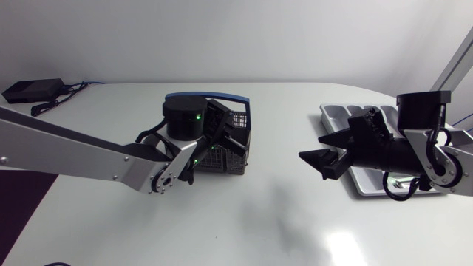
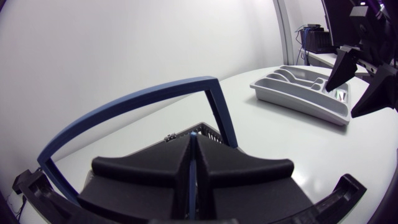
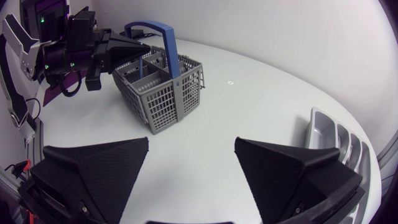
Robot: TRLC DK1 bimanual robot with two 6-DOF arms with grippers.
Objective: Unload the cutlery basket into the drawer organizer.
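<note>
Left gripper (image 3: 140, 53) is pinched tight on a thin blue utensil handle (image 3: 142, 67) standing in the grey plastic mesh cutlery basket (image 3: 165, 99), beneath its arched blue carry handle (image 3: 155, 28). This looks like a later extraction; next comes a straight lift clear of that arch. Right gripper (image 3: 191, 148) hangs wide open and empty beside the smooth, grey, moulded drawer organizer (image 2: 298, 102), which sits well apart from the basket.

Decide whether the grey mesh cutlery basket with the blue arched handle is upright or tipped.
Upright: the grey mesh cutlery basket sits flat on the white table, blue handle arching above.
</note>
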